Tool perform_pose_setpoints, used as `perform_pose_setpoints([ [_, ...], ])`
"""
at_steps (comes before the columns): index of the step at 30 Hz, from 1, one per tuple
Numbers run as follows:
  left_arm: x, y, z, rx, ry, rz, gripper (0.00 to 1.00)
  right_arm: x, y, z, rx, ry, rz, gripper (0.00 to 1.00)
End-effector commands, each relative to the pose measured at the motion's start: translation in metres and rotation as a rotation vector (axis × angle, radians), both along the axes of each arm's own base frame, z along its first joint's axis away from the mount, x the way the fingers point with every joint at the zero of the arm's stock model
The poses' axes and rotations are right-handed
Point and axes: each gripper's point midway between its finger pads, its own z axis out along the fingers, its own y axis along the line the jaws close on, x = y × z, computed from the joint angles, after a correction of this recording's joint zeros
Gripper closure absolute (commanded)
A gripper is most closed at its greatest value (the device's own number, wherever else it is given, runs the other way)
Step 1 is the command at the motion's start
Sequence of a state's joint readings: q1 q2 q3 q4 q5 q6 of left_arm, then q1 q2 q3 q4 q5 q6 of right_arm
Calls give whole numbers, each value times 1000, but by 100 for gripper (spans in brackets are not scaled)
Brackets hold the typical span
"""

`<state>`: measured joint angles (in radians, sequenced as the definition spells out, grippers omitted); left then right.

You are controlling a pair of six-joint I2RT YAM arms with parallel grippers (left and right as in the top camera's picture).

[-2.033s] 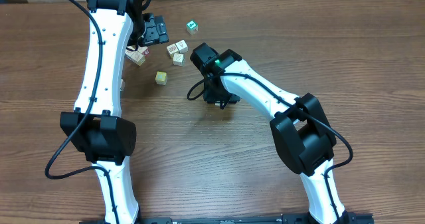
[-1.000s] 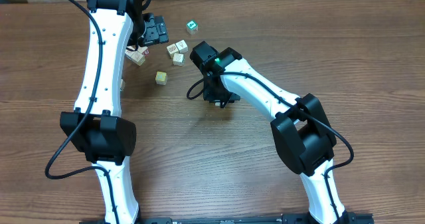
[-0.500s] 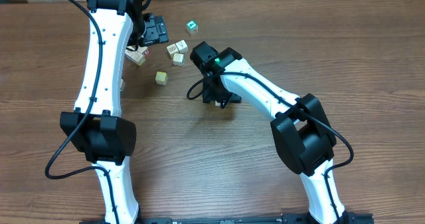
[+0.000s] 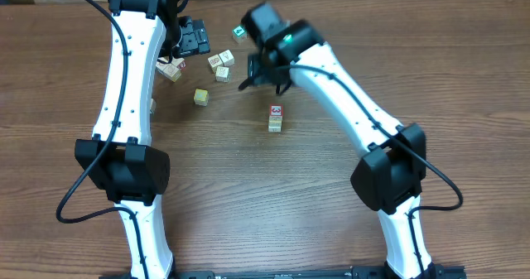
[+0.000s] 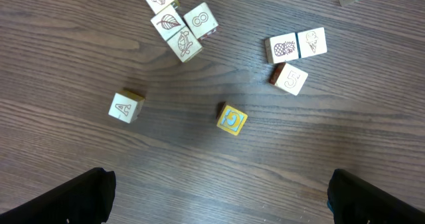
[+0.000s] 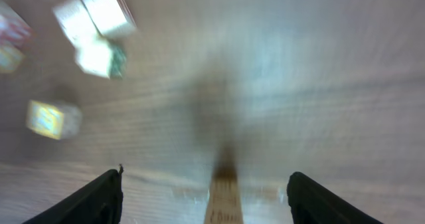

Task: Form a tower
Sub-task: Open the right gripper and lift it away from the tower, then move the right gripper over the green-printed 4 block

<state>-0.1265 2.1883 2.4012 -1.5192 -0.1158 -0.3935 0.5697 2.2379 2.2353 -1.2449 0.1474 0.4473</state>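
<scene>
The tower (image 4: 275, 118), a narrow stack of small pale wooden picture cubes with a red-marked face on top, stands alone on the brown wooden table (image 4: 248, 196) near its middle. Its long axis is vertical. The black right gripper (image 4: 262, 70) hangs apart from it toward the far edge, jaws spread, grasping nothing. The right wrist view is blurred. The left gripper (image 5: 222, 201) hangs wide apart, empty, above a loose yellow cube (image 5: 231, 119).
</scene>
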Motion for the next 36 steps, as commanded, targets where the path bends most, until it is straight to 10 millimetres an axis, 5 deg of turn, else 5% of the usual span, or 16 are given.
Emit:
perform_pose_setpoints([
  [1, 1, -1, 11, -12, -32, 11, 0, 21, -1, 41, 5, -129, 80, 29],
  [9, 1, -1, 11, -12, -32, 12, 0, 57, 24, 49, 79, -270, 172, 37],
  [22, 1, -1, 11, -12, -32, 12, 0, 107, 49, -12, 81, -352, 216, 37],
  [34, 1, -1, 11, -12, -32, 12, 0, 98, 65, -30, 141, -290, 290, 37],
  [36, 1, -1, 11, -12, -32, 12, 0, 95, 64, -31, 141, -277, 293, 29],
])
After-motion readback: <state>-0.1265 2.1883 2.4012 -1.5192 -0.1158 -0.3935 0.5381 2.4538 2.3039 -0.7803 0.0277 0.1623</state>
